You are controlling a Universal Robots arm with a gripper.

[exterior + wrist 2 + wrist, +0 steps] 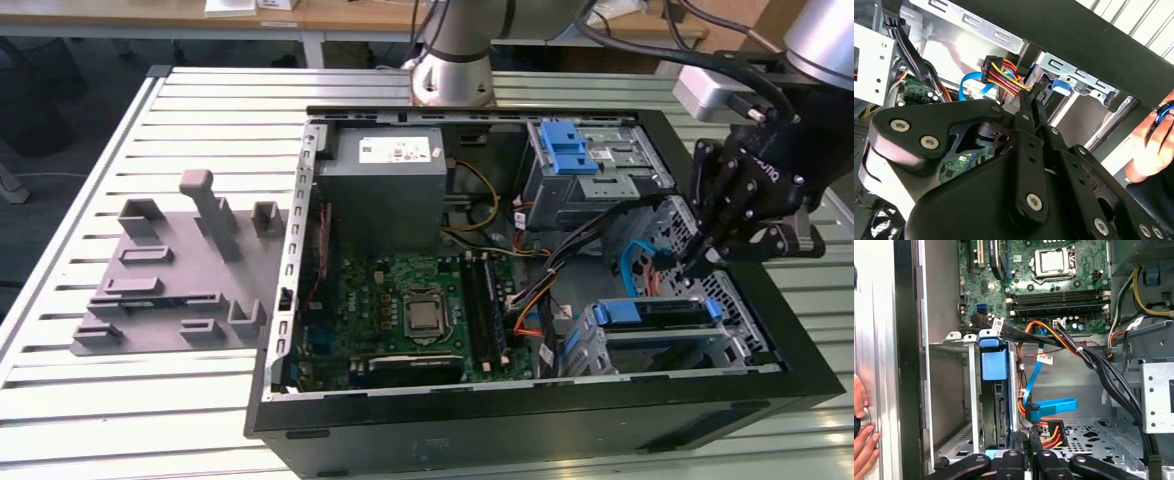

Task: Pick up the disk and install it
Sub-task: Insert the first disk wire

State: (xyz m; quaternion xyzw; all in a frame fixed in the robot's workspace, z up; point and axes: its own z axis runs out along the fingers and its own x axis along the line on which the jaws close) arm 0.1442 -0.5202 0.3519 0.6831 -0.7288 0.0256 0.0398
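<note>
— Item: disk?
— Seated in the drive cage, corner of the case.
— Gripper?
— Just above it, jaws closed, a cable plug held.
— Extras?
— First wrist view: a hand outside the case wall. Exterior view: grey fixture on the table.

the gripper is matt black, with bright shiny screw heads. the disk has a smooth blue plastic frame. the cage is bare silvery sheet metal with a dull sheen. the computer case is matt black. the table is pale ribbed metal with a satin finish. the grey fixture looks like matt plastic. the grey box is dull metal with a white paper sticker. the flat blue cable is glossy plastic.
</note>
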